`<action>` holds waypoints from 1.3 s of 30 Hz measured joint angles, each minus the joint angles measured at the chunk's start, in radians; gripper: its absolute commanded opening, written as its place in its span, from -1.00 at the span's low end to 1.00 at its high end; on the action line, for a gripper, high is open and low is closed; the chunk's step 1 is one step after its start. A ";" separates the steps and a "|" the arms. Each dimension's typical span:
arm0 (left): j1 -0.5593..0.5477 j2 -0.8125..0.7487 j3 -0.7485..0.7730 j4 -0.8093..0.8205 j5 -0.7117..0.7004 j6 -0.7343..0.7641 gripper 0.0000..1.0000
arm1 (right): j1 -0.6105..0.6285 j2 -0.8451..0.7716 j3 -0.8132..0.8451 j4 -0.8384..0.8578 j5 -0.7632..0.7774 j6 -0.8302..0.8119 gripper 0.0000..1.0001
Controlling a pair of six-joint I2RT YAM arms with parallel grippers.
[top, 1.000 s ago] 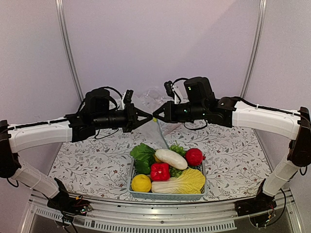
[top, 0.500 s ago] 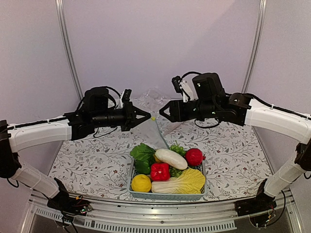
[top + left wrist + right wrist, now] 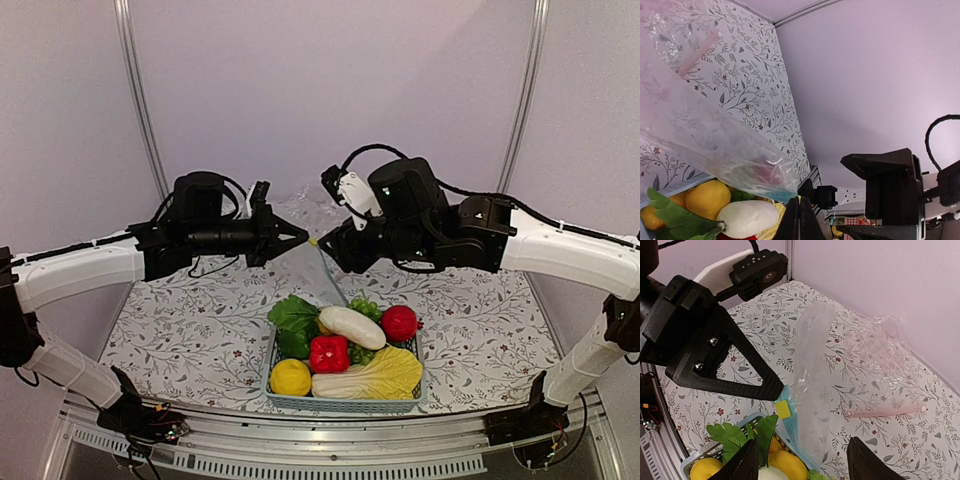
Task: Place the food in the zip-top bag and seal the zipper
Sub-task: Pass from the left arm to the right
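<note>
You face plain pale-lilac wall panels (image 3: pixel 330 70), matte, evenly lit, soft light, no hard shadows. Slim silver metal post on left (image 3: pixel 140 100) and matching silver post on right (image 3: pixel 525 90) lean outward towards top. Surface under white cloth with grey leaf-and-sprig print (image 3: pixel 170 320) runs back to wall. Slotted aluminium rail (image 3: pixel 330 440) along near edge.

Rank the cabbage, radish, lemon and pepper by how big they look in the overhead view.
Largest: cabbage.
Next: radish.
Then lemon and pepper, which look about equal, so I leave them unranked.
</note>
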 measured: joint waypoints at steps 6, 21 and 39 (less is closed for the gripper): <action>0.001 0.000 0.000 -0.018 0.000 -0.012 -1.00 | 0.038 0.093 0.063 -0.006 0.081 -0.101 0.16; 0.002 0.000 0.000 -0.017 0.010 -0.034 -1.00 | 0.056 0.187 0.101 -0.008 0.160 -0.182 -0.07; 0.002 0.000 0.000 -0.011 0.020 -0.045 -1.00 | 0.071 0.234 0.147 0.005 0.232 -0.215 -0.55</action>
